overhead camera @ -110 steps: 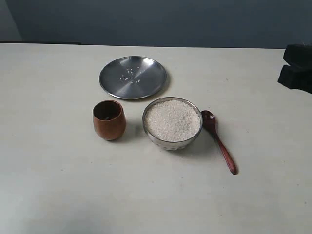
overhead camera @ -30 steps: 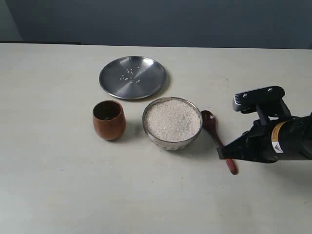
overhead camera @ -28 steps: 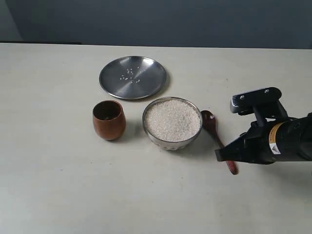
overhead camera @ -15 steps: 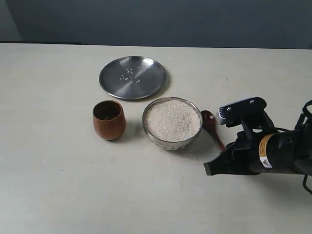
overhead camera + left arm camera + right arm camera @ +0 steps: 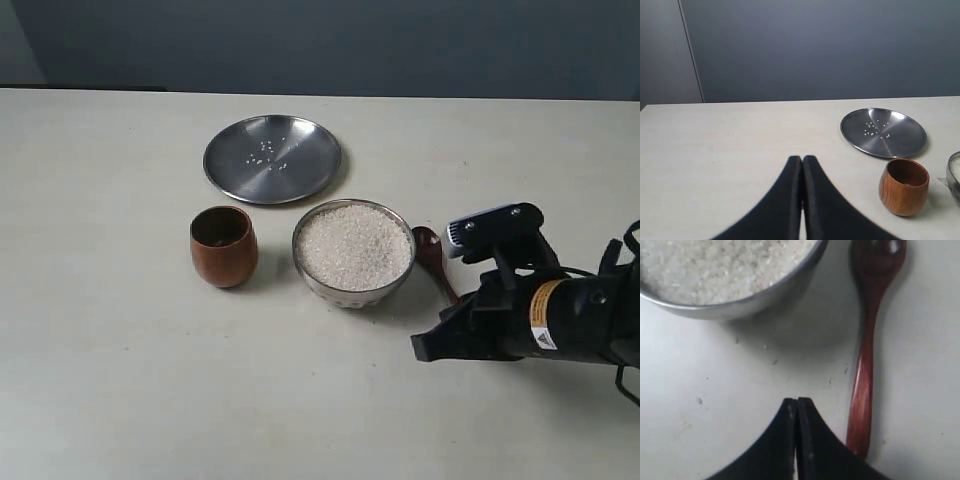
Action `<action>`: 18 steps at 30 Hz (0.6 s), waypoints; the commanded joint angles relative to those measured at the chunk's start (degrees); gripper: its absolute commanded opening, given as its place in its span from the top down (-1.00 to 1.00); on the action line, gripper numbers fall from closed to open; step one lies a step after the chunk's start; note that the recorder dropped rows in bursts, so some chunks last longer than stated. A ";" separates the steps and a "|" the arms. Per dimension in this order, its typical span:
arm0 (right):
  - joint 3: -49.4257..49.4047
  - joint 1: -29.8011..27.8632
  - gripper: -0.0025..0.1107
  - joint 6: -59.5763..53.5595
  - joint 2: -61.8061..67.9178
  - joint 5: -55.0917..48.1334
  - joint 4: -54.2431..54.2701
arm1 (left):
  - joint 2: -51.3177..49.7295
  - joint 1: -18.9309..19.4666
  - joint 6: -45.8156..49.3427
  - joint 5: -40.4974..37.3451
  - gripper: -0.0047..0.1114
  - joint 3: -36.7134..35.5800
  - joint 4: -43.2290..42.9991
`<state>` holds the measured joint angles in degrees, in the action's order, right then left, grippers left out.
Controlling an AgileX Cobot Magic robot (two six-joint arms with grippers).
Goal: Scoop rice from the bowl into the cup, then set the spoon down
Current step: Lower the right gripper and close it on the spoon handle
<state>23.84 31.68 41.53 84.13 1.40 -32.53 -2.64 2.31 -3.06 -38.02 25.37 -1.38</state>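
The silver bowl [image 5: 378, 289] sits mid-table, filled with white rice [image 5: 354, 245]; its rim [image 5: 747, 302] and the rice [image 5: 715, 265] show at the top left of the right wrist view. The brown wooden cup [image 5: 224, 247] stands left of it, dark inside, also the cup [image 5: 903, 186] in the left wrist view. The dark wooden spoon [image 5: 431, 254] lies flat just right of the bowl, its handle hidden under my right arm. My right gripper [image 5: 418, 351] is shut and empty, low over the table; in its wrist view the right gripper [image 5: 797, 401] sits beside the spoon handle [image 5: 864, 385], not touching. My left gripper [image 5: 802, 159] is shut, holding nothing.
A flat steel plate [image 5: 272, 158] with a few stray grains lies behind the bowl and cup, also seen as the plate [image 5: 883, 132] in the left wrist view. A dark wall backs the pale table [image 5: 120, 360].
My right arm has come in from the right edge and moved left and forward, now covering the spoon's handle. Bowl, cup, plate and spoon have stayed put.
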 commanded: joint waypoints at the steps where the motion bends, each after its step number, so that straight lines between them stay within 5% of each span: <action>1: -0.09 -3.83 0.97 -0.02 0.12 1.22 -0.39 | -0.34 0.12 -0.38 0.11 0.91 0.27 -0.01; 18: -0.09 -7.93 0.97 -2.28 0.12 5.60 -0.34 | -0.34 0.12 -0.38 0.11 0.91 0.27 -0.01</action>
<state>23.84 24.16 40.54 84.13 5.95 -32.64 -2.64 2.31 -3.06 -38.02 25.37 -1.38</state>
